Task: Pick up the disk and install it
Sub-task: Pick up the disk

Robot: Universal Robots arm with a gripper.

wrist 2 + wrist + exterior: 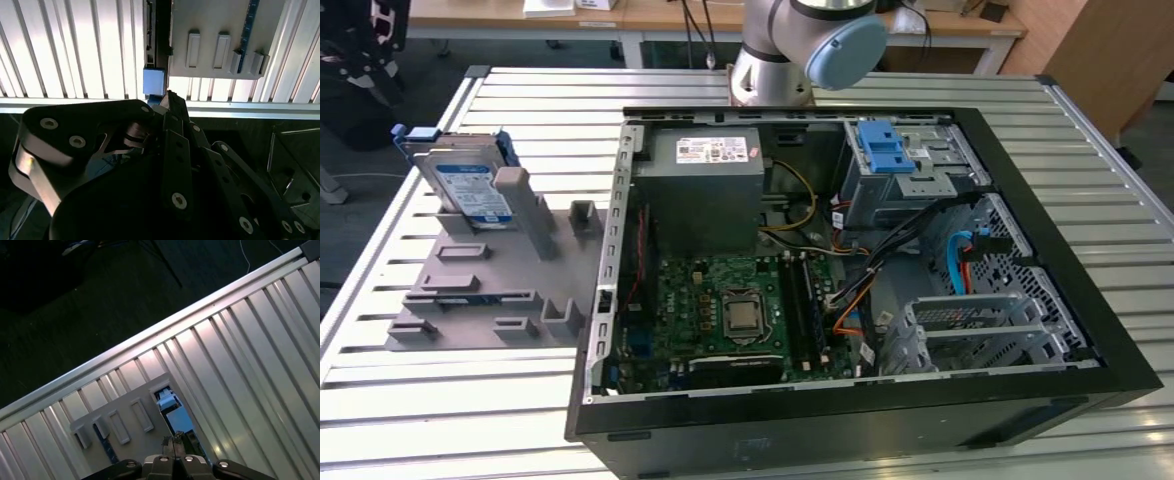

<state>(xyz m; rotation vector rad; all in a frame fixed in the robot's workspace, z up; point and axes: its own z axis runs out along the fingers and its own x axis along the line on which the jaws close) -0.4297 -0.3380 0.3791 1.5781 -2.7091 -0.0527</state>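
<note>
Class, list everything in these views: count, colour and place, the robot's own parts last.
disk: one, silver-grey with blue rails, upright in the holder, exterior view's left.
holder: one, grey, on the table beside the case.
computer case: one, black, open, mid-table.
power supply: one, grey, inside the case.
motherboard: one, green, inside the case.
table: one, silver, ribbed, under everything.
arm: one, grey and blue, beyond the case.
gripper: one, black, shut, raised, pointing straight down.

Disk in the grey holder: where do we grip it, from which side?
Probably from above, pinching the disk across its two flat faces near the top edge. It stands on edge in the grey fixture, whose posts cover its lower part; the upper part stands free.
</note>
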